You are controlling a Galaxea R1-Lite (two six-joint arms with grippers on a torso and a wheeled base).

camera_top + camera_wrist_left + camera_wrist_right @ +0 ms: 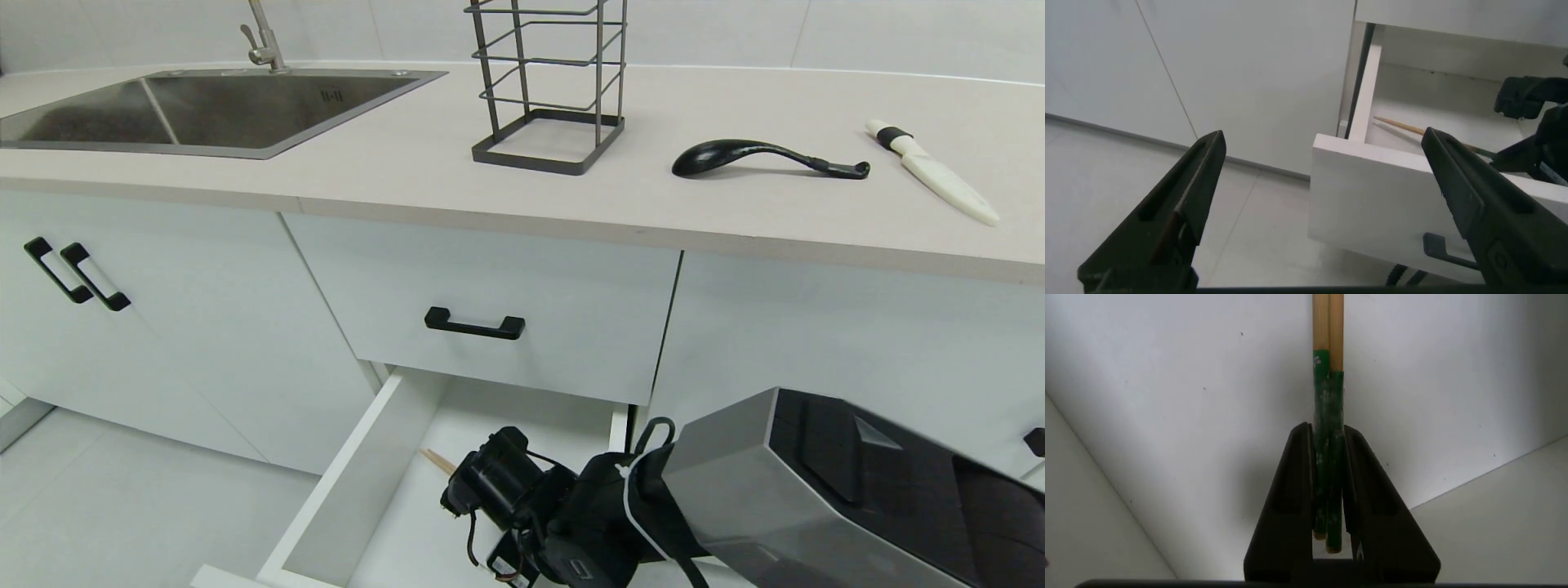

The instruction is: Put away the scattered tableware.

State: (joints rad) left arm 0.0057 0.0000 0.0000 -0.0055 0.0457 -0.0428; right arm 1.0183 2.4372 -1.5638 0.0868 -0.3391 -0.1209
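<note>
Below, the right gripper's (pixel 1328 457) jaws are pressed together on a pair of chopsticks (pixel 1328 343), pinching them by their green-banded ends; the bare wooden lengths run straight out in line with the jaws, side by side, away from the wrist; the grip looks meant to keep the two sticks together as one bundle until release. They hang low inside the pulled-out drawer (pixel 359 482), long axis about level, free ends aimed toward its left wall and rear; whether they touch the drawer floor cannot be told. The drawer appears to be the storage place, so setting them down is likely the step in hand. The left gripper (pixel 1323 139) sits just outside the drawer's front left corner, jaws spread wide and carrying nothing, seemingly kept out of the way. Up on the counter (pixel 408 180), a black ladle (pixel 767 155) lies along the front edge beside the wire rack (pixel 547 82); a white knife (pixel 931 171) lies near the right end, tip toward the front edge.
</note>
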